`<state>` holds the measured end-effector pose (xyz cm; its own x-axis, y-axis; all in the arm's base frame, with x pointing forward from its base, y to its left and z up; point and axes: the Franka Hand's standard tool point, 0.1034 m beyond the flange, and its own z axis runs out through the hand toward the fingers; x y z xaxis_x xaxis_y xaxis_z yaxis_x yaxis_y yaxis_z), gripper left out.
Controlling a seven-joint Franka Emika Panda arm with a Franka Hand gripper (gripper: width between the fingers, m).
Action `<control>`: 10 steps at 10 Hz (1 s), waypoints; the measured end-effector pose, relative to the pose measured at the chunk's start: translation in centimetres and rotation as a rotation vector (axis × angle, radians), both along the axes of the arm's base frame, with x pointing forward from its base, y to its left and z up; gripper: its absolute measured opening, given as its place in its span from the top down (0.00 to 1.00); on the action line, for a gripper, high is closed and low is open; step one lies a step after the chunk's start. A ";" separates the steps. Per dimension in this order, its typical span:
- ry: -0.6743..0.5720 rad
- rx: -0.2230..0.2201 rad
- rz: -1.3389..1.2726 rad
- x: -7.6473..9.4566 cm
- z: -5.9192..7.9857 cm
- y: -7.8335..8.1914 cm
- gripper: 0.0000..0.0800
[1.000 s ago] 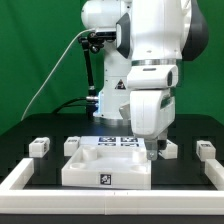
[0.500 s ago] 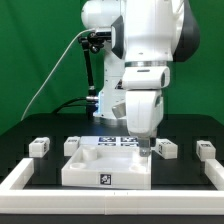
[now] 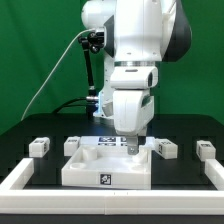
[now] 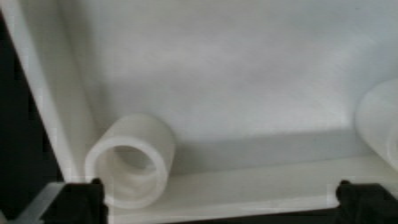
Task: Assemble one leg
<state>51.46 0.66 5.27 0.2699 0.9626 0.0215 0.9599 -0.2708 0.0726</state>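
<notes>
Exterior view: arm (image 3: 140, 60) is planted mid-scene, gripper (image 3: 134, 150) down over the 2 o'clock corner of the white tabletop (image 3: 100, 168). Can't read the finger gap from here. Four legs sit on the black table (image 3: 185, 135), none held. The nearest leg (image 3: 165, 149) is just beside the gripper at its 3 o'clock, and the outer leg (image 3: 206, 150) is further out the same way. The third leg (image 3: 72, 145) is just beside the tabletop's 10 o'clock corner, the fourth leg (image 3: 39, 146) beyond it at 9 o'clock. The marker board (image 3: 112, 141) is at the tabletop's 12 o'clock, and the white rail (image 3: 20, 180) runs round the front. Wrist view: gripper (image 4: 214, 200) is spread wide, dark fingertips (image 4: 75, 195) far apart, gripping nothing. Between them is tabletop (image 4: 231, 80) surface and a hollow round stub (image 4: 134, 160), which sits by the rim wall, close to one fingertip.
</notes>
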 end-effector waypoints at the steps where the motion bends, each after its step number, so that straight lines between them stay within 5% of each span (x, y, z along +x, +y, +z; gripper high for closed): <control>1: -0.007 0.001 -0.001 -1.2 -0.5 -0.5 0.19; 4: 0.008 0.007 -0.011 -6.5 -1.4 -0.6 0.19; 10: 0.049 0.002 0.074 -8.1 -3.0 -1.9 0.19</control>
<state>43.34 -1.22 2.32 0.1988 0.9800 0.0120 0.9797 -0.1991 0.0250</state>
